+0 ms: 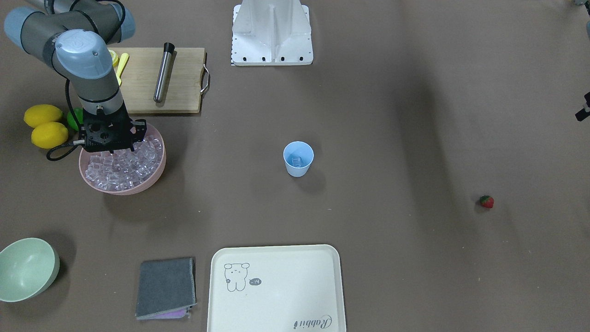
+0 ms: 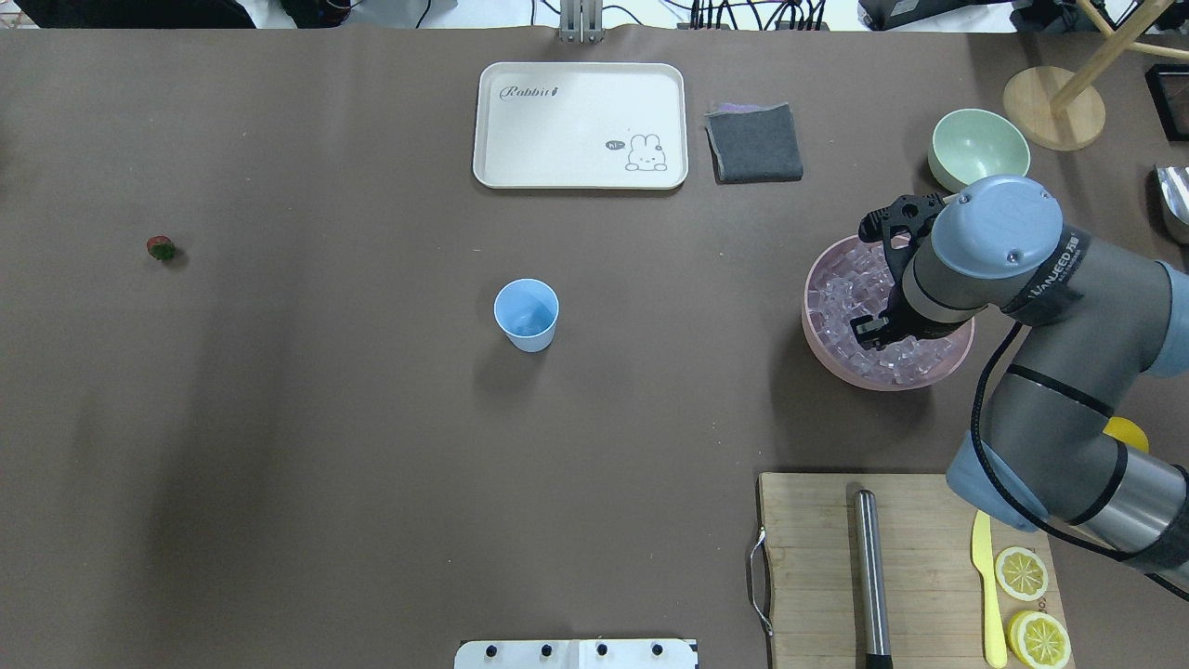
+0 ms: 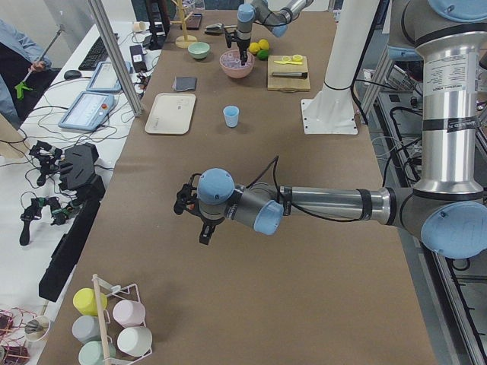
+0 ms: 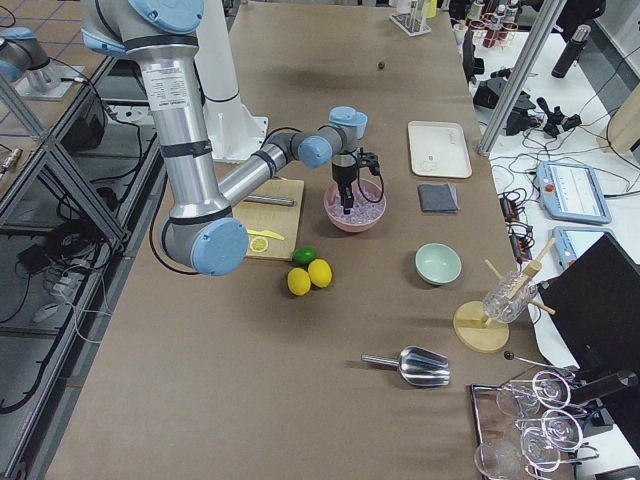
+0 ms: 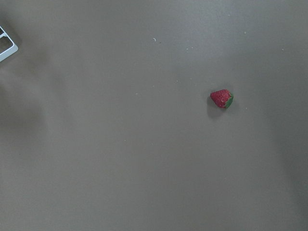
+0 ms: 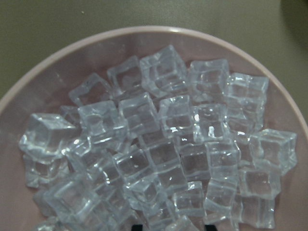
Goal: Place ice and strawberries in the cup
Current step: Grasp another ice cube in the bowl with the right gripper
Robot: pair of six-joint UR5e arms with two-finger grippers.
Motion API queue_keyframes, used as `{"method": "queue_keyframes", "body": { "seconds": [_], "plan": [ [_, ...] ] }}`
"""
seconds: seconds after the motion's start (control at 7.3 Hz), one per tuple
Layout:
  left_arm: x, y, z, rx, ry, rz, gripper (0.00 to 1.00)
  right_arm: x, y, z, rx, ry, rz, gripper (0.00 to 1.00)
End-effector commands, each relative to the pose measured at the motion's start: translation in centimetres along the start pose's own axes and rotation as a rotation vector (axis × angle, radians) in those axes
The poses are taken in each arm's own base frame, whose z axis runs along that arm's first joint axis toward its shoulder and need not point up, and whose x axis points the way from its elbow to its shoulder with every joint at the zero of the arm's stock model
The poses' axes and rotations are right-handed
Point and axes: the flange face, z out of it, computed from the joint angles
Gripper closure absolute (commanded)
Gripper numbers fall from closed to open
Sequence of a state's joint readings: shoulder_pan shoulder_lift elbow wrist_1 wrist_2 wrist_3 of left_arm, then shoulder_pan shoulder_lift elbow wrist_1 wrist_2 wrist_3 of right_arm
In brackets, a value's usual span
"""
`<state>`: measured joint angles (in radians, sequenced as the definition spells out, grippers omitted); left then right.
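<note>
Nearest the base: on the robot's right I see a rectangular wooden cutting board (image 2: pixel 817 557). It carries a brushed-steel cylindrical rod (image 2: pixel 869 576), a yellow plastic knife (image 2: pixel 985 585) and cut lemon pieces (image 2: pixel 1022 573).
Right arm: it reaches out past the board, and the right gripper (image 4: pixel 347 207) points straight down into the round pink bowl (image 1: pixel 138 189).
Right fingers: in the wrist view I make out only two dark tips at the bottom edge, set apart, with nothing clamped between them.
Ice: small clear glassy ice cubes (image 6: pixel 163 144) lie heaped in the pink bowl.
Beside the bowl: two whole yellow lemons (image 1: pixel 44 124) and a green lime (image 1: pixel 73 119) sit close together.
Cup: the small light-blue plastic cup (image 2: pixel 531 342) stands upright mid-table, well apart from bowl and fruit. One ice cube (image 1: pixel 296 161) lies in its bottom.
Strawberry: one small red strawberry with a green top (image 5: pixel 221 98) lies on its side on the brown table cover (image 2: pixel 325 418), far over on the robot's left.
Left arm: the left gripper (image 3: pixel 205 234) hangs above the cover with the strawberry in its camera's view. Its fingers stand wide open.
Far edge: a cream rectangular tray with a rabbit drawing (image 2: pixel 581 125) has a folded grey cloth (image 2: pixel 752 142) just beside it. A pale green bowl (image 2: pixel 977 147) sits beyond the pink bowl.
</note>
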<state>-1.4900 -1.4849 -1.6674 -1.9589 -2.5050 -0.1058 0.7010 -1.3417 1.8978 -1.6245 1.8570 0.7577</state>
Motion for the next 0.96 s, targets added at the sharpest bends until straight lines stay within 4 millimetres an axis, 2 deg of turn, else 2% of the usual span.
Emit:
{"method": "queue_keyframes", "body": {
  "seconds": [0.0, 0.41, 0.55, 0.69, 0.82],
  "plan": [
    [0.1, -0.01, 0.14, -0.003, 0.001, 0.002, 0.02, 0.58, 0.32, 0.54, -0.007, 0.012, 0.003, 0.47],
    [0.14, -0.01, 0.2, -0.004, 0.002, 0.003, 0.02, 0.42, 0.36, 1.51, -0.01, 0.035, -0.002, 0.55],
    [0.14, -0.01, 0.2, -0.004, 0.002, 0.004, 0.02, 0.26, 0.3, 1.51, -0.008, 0.035, -0.004, 0.8],
    [0.18, -0.09, 0.18, -0.003, 0.002, 0.004, 0.02, 0.17, 0.19, 1.31, -0.007, 0.032, -0.011, 1.0],
    [0.16, -0.1, 0.18, -0.003, 0.0, 0.004, 0.02, -0.05, 0.14, 0.99, -0.003, 0.025, -0.016, 1.0]
  ]
}}
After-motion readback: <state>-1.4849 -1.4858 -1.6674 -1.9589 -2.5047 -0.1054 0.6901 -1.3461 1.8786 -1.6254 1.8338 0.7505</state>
